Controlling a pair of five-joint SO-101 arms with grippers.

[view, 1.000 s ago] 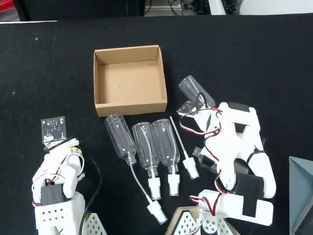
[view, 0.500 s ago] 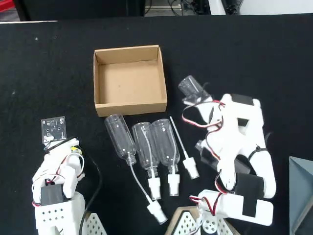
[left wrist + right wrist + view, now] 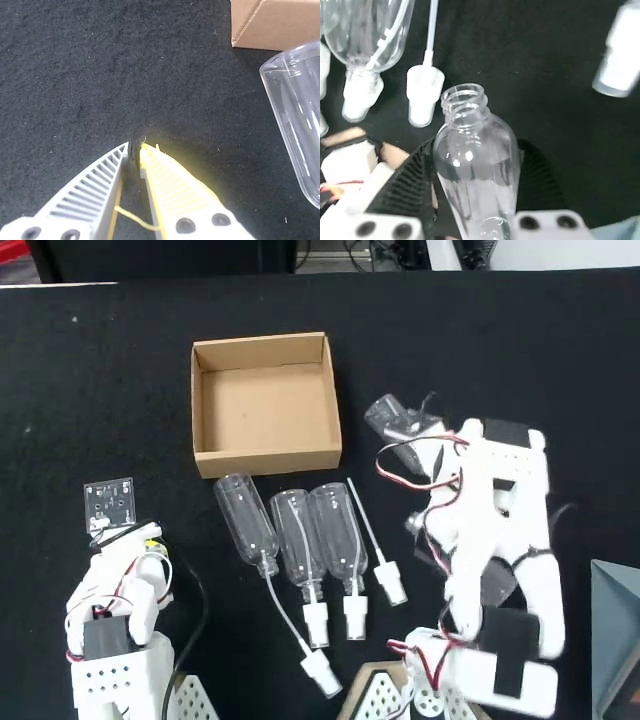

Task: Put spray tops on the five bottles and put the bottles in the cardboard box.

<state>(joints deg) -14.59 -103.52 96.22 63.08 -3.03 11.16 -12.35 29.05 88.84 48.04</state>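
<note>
The cardboard box (image 3: 266, 456) sits open and empty, mouth upward. At its 6 o'clock three clear bottles lie side by side, necks toward 6 o'clock. The middle bottle (image 3: 297, 535) and right-hand bottle (image 3: 338, 528) carry white spray tops (image 3: 317, 623). The left-hand bottle (image 3: 246, 515) has its spray top (image 3: 322, 672) lying off the neck, with the thin tube reaching back to it. A loose spray top (image 3: 390, 583) lies at the trio's 3 o'clock. A fourth bottle (image 3: 388, 417), uncapped, is at the box's 4 o'clock, clamped in the right gripper (image 3: 475, 165).
</note>
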